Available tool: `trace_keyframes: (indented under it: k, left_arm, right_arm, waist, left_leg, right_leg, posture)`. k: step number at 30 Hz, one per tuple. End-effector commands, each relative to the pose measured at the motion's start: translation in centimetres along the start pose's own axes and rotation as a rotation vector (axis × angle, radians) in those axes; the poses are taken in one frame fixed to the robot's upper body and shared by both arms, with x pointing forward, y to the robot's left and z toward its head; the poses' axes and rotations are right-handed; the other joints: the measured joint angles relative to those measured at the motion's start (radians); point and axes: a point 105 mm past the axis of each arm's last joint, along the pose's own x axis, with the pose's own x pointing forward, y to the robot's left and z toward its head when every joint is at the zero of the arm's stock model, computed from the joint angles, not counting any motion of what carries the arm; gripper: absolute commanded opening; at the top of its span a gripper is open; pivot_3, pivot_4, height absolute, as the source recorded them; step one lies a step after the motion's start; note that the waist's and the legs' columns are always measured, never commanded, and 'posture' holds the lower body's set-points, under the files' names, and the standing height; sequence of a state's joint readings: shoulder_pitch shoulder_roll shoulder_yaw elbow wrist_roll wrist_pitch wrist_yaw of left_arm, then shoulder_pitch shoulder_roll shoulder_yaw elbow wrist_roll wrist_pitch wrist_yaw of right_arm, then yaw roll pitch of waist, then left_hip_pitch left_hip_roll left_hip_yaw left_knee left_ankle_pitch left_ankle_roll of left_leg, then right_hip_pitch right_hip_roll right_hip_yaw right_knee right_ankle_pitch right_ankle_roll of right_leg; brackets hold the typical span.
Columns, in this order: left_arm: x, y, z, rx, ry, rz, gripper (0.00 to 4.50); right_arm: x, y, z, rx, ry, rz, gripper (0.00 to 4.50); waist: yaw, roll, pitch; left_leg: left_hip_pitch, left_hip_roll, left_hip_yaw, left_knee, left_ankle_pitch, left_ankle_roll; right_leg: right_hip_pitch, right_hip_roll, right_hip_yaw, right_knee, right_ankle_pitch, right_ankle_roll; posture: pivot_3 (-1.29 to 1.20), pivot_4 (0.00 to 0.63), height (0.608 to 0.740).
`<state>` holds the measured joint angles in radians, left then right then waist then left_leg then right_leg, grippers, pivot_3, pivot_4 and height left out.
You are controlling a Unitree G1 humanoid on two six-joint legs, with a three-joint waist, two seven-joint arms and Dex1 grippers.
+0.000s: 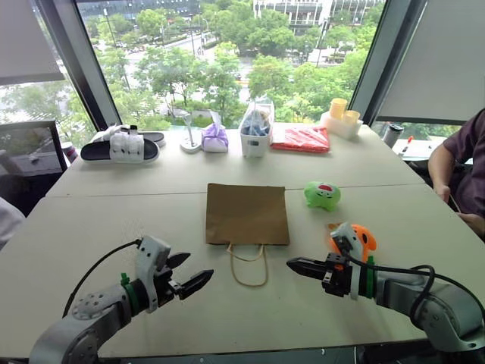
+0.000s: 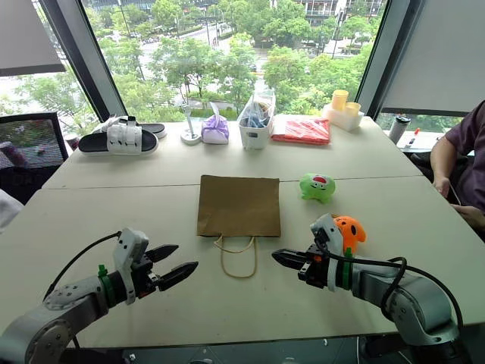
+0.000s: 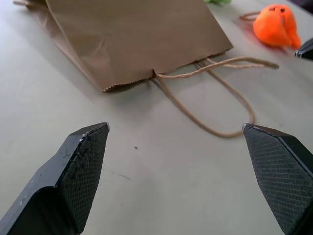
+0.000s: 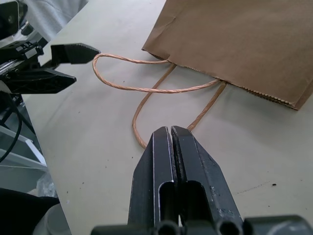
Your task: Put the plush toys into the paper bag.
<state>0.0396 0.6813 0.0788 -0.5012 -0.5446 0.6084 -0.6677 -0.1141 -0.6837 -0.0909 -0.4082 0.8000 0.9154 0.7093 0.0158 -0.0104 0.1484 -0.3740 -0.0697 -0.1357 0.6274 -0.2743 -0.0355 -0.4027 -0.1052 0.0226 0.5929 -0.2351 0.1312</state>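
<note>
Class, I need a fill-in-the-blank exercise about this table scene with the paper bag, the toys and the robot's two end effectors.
1. The paper bag lies ____ on the table.
2. The left end effector is ____.
3. The right end effector is ____.
4. The toy nearer the right end effector is the ____ plush toy; the green plush toy sits farther off.

Missing words: flat; open; shut; orange

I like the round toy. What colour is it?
The round plush toy is bright green with a red-and-white patch, clearest in the right eye view.
</note>
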Motion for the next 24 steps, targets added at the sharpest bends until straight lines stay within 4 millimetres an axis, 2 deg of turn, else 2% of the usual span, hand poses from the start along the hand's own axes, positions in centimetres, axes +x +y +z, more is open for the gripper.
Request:
trace_keyframes:
  k: [1, 3, 8, 12, 14, 19, 21, 22, 23, 24]
  left_arm:
    - [0.7, -0.2, 2.1, 0.364, 0.021, -0.127, 4.5]
    - [1.8, 0.2, 2.4, 0.482, 0.03, -0.187, 4.5]
    - [5.6, 0.7, 2.8, 0.62, -0.008, -0.299, 4.5]
    - [9.3, -0.7, 2.3, 0.615, -0.049, -0.439, 4.5]
    - [10.4, -0.9, 2.1, 0.624, -0.053, -0.481, 4.5]
    - [11.9, -1.1, 3.3, 0.634, -0.102, -0.543, 2.29]
    - [12.0, -0.9, 3.8, 0.634, -0.115, -0.549, 1.28]
    - [12.1, -0.9, 4.3, 0.624, -0.13, -0.545, 0.62]
    - [12.3, -0.7, 5.0, 0.6, -0.151, -0.534, 0.22]
    - [12.6, -0.4, 6.1, 0.549, -0.18, -0.505, 0.06]
  right_arm:
    - [-1.0, 0.3, 1.7, -0.046, -0.034, -0.005, 0.01]
    - [-1.1, 0.4, 1.6, -0.045, -0.035, -0.017, 0.01]
    - [-0.9, 0.8, 1.3, -0.027, -0.068, -0.047, 0.01]
    - [-0.8, 1.4, 0.5, -0.005, -0.086, -0.074, 0.01]
    - [-0.8, 1.6, 0.4, 0.0, -0.097, -0.091, 0.01]
    - [-0.9, 2.5, -0.3, 0.018, -0.113, -0.123, 0.0]
    - [-0.8, 2.8, -0.6, 0.022, -0.112, -0.124, 0.0]
    - [-0.5, 3.1, -0.7, 0.022, -0.107, -0.117, 0.0]
    - [-0.1, 3.5, -0.8, 0.019, -0.102, -0.11, 0.0]
    - [0.3, 3.7, -0.8, 0.011, -0.101, -0.108, 0.0]
  waist:
    - [0.001, 0.0, 0.0]
    - [0.0, 0.001, 0.0]
    - [-0.001, 0.001, 0.0]
    - [0.001, 0.001, 0.0]
    - [-0.002, 0.0, 0.0]
    - [-0.004, 0.0, 0.0]
    - [-0.005, 0.0, 0.0]
    - [-0.005, 0.0, 0.0]
    - [-0.005, 0.0, 0.0]
    - [-0.004, 0.0, 0.0]
  left_leg:
    - [0.0, 0.0, 0.0, 0.0, 0.0, 0.0]
    - [0.0, 0.0, 0.001, 0.0, 0.0, 0.0]
    - [-0.001, -0.001, 0.001, -0.002, 0.0, 0.0]
    - [0.0, -0.001, 0.001, -0.001, 0.0, 0.0]
    - [-0.001, -0.001, 0.0, 0.0, 0.0, 0.0]
    - [0.0, -0.001, 0.0, 0.0, 0.0, 0.0]
    - [0.0, -0.001, -0.001, 0.0, 0.0, 0.001]
    - [0.0, -0.001, -0.001, 0.0, 0.0, 0.001]
    - [0.0, -0.001, -0.001, 0.001, 0.0, 0.001]
    - [0.001, -0.001, -0.001, 0.001, 0.0, 0.001]
  right_leg:
    - [0.0, 0.0, 0.0, 0.0, -0.002, -0.003]
    - [0.001, -0.001, 0.0, -0.001, -0.002, -0.004]
    - [0.0, -0.001, 0.0, -0.003, -0.002, -0.003]
    - [0.0, -0.001, 0.0, -0.001, 0.0, 0.001]
    - [0.0, -0.001, -0.001, -0.001, 0.001, 0.001]
    - [-0.001, 0.0, -0.001, 0.002, 0.001, 0.002]
    - [0.0, 0.0, -0.001, 0.002, 0.001, 0.002]
    - [0.0, 0.0, -0.001, 0.002, 0.001, 0.003]
    - [0.0, 0.0, -0.001, 0.002, 0.001, 0.003]
    - [0.0, 0.001, -0.001, 0.002, 0.001, 0.003]
  posture:
    - [0.0, 0.15, 0.74]
    - [0.0, 0.15, 0.74]
    - [0.0, 0.15, 0.74]
    - [0.0, 0.15, 0.74]
    - [0.0, 0.15, 0.74]
    - [0.0, 0.15, 0.74]
    - [0.0, 0.15, 0.74]
    - [0.0, 0.15, 0.74]
    - [0.0, 0.15, 0.74]
    - [0.0, 0.15, 0.74]
